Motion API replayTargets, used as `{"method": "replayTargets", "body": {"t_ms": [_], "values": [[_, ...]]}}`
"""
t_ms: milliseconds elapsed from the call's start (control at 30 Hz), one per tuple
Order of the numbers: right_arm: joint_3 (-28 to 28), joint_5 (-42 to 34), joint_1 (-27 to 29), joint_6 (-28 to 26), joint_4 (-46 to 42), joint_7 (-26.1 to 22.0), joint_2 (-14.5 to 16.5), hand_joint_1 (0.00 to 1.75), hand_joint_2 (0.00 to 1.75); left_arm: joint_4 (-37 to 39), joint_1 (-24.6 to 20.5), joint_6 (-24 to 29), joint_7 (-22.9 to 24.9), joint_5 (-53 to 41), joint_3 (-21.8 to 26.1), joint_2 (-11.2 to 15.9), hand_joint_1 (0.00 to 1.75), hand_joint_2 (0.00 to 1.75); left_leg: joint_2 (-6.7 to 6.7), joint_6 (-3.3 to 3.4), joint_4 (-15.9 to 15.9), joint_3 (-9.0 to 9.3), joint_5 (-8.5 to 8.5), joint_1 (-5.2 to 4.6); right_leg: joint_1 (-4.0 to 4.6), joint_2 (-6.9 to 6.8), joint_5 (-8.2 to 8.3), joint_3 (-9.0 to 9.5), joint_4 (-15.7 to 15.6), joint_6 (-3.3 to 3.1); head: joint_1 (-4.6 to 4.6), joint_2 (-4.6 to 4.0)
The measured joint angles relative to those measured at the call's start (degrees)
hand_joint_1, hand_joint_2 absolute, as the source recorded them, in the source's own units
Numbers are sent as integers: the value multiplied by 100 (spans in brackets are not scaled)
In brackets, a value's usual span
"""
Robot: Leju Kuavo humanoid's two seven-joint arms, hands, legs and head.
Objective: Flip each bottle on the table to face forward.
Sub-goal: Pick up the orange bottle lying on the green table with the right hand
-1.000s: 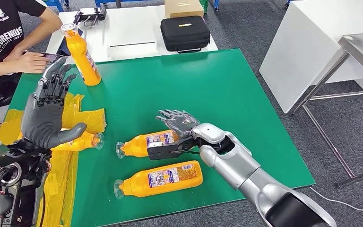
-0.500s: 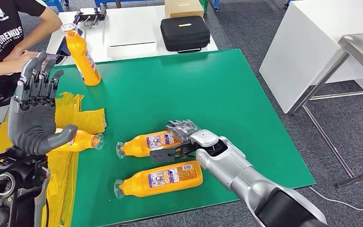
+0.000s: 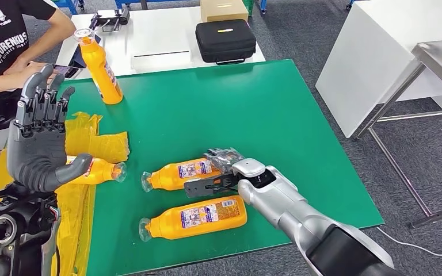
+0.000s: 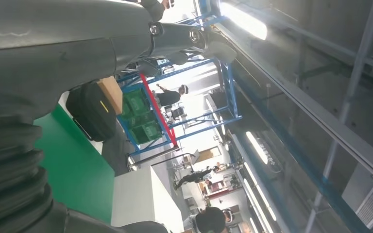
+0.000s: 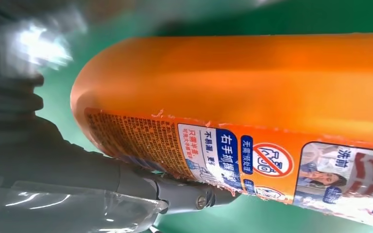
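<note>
The right hand point(image 3: 223, 159) is laid over the base end of the middle bottle point(image 3: 178, 173), fingers curled onto it and, in the right wrist view, seen pressed along its label; whether a firm grip is made cannot be told. The left hand point(image 3: 39, 144) is held raised and spread wide, with nothing in it, above the yellow bag point(image 3: 101, 144) at the counter's left side. The middle bottle is lying on its side on the green counter point(image 3: 253, 109), its cap toward the left, with the near bottle point(image 3: 198, 217) just beside it and a third bottle point(image 3: 101, 171) lying by the bag; a fourth bottle point(image 3: 101, 66) is standing upright at the far left. A slip is judged possible, since the smooth round body could roll out from under the fingers, and the near bottle could be knocked toward the front edge. Open room is left to the right and beyond, while a person point(image 3: 8, 46) is seated close at the far left corner
</note>
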Motion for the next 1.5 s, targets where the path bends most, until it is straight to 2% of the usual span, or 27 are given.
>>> {"method": "replayTargets", "body": {"t_ms": [500,600,667,767,833,1000,1200,1367,1500], "values": [[-76,-16,-42,-499,273,-115,33,175,175,-3,74,56,14,-22,16,-38,0,175,1,0,0,7,0,0,0,0,0,5,0,0,1,0],[-137,-83,-10,-803,269,-104,37,175,175,-11,98,107,42,-56,27,-42,0,175,0,0,0,6,0,0,0,0,0,5,0,0,1,-1],[-260,-276,77,-1296,192,-112,37,175,175,-45,142,160,91,-98,47,-44,0,175,1,0,0,5,0,0,0,1,0,5,0,0,2,0],[-692,-907,381,-2387,-300,-277,37,175,175,-131,235,236,302,-195,98,-46,0,175,0,0,0,3,0,0,0,0,0,1,0,0,1,0],[-1081,-1447,649,-2924,-834,-481,39,175,175,-162,262,281,582,-336,116,-45,0,175,-10,0,0,-2,-1,0,0,-8,-2,-2,-1,-1,-1,-1],[-1920,-2690,1338,-3600,-2221,-1324,62,175,175,-92,250,350,1352,-663,49,-37,0,175,-18,0,0,-13,-1,0,0,-13,-4,-13,-2,-2,1,-1],[-2300,-3429,1837,-3892,-3350,-1887,101,175,175,210,138,412,1550,-678,-263,4,0,175,-13,0,0,-13,-1,0,0,-11,-2,-15,-2,-2,0,-1],[-2346,-3563,1993,-3893,-3774,-1974,100,175,175,384,54,415,1551,-673,-490,48,0,175,-5,-1,0,-13,-1,0,1,-9,-2,-16,-2,-1,0,-1],[-2337,-3651,2037,-3686,-3905,-2007,92,175,175,463,-31,411,1539,-626,-621,75,0,175,-5,-1,0,-14,-1,0,1,-8,-2,-17,-2,-1,1,-1]]}}
